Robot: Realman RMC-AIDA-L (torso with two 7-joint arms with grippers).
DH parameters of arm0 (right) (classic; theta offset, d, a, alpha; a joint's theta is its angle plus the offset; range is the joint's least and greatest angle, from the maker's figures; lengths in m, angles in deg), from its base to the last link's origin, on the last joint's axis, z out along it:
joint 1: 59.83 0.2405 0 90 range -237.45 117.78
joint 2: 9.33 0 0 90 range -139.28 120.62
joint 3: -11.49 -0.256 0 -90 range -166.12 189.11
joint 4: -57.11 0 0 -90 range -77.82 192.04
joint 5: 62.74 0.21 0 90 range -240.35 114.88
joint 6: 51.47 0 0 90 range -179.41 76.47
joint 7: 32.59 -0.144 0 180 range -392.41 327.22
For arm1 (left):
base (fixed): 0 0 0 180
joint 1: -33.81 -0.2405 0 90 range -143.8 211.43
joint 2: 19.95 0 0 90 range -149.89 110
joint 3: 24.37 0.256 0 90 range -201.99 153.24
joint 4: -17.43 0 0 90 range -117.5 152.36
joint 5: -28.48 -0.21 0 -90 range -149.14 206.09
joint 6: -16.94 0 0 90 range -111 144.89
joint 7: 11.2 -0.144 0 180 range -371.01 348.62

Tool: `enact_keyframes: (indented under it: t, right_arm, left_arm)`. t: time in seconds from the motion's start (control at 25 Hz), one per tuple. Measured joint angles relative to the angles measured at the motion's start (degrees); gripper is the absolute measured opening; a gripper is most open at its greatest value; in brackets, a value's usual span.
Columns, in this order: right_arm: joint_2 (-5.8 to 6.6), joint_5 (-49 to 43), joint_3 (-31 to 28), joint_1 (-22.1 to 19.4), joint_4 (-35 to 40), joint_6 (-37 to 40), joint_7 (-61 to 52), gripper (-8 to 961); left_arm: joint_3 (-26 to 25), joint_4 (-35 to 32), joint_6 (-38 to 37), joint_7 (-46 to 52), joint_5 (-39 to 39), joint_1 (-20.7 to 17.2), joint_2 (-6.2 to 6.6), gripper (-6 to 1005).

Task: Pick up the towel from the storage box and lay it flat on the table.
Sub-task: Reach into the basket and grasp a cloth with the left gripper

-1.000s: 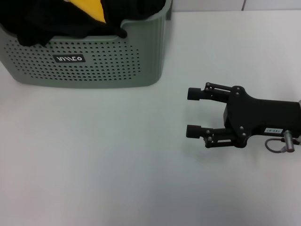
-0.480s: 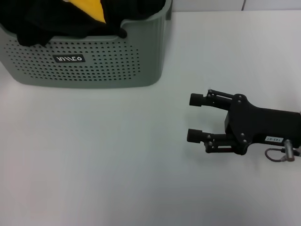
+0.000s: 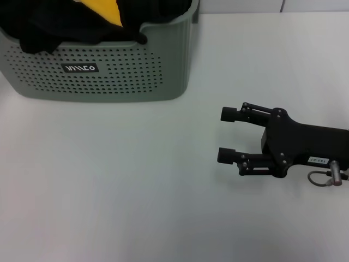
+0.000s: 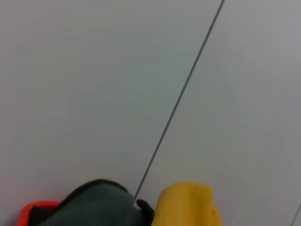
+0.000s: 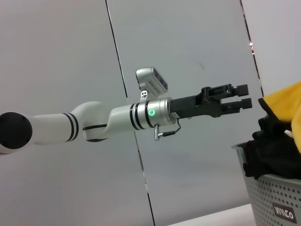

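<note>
The storage box (image 3: pixel 109 76) stands at the table's far left and holds dark cloths with a yellow fold of the towel (image 3: pixel 103 11) showing among them. In the right wrist view the towel (image 5: pixel 284 113) rises above the box rim (image 5: pixel 277 188). My left gripper (image 5: pixel 245 96) hovers just beside it at towel height, out of the head view, partly open with nothing between its fingers. The left wrist view shows the towel's yellow face (image 4: pixel 188 207) and its grey-green face (image 4: pixel 94 207). My right gripper (image 3: pixel 226 135) hangs open over the bare table (image 3: pixel 136 191), right of the box.
Black cloths (image 3: pixel 49 24) fill the box around the towel and drape over its scooped rim. Something orange (image 4: pixel 35 212) shows beside the towel in the left wrist view. A grey panelled wall stands behind the table.
My right gripper has drifted slightly right and toward the table's near edge, still open. The box and cloths have not moved.
</note>
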Motion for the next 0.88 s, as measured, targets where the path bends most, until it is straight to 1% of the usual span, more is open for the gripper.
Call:
enact_keyframes:
  t: [0.12,0.36,0.4,0.44,0.56,0.88]
  right_arm:
    - [0.12,0.0,0.0,0.4,0.0,0.0,0.0,838]
    - [0.15,0.0,0.0,0.6,0.0,-0.2,0.0,837]
    - [0.15,0.0,0.0,0.4,0.0,-0.2,0.0,837]
    - [0.14,0.0,0.0,0.3,0.0,-0.2,0.0,837]
    - [-0.06,0.0,0.0,-0.4,-0.1,-0.2,0.2,837]
    - [-0.17,-0.2,-1.4,-2.3,0.0,0.1,0.5,837]
  left_arm:
    - [0.0,1.7,0.3,0.0,-0.1,0.3,0.16,637]
    - [0.0,6.6,2.0,0.0,-2.5,3.9,1.53,612]
    - [0.0,6.6,2.0,0.0,-2.5,3.9,1.53,608]
    - [0.0,7.7,2.6,-0.3,-2.7,4.9,1.91,603]
    - [0.0,8.0,2.8,-0.4,-2.8,5.8,2.22,591]
    - [0.1,8.1,2.9,0.0,-2.0,7.1,2.02,557]
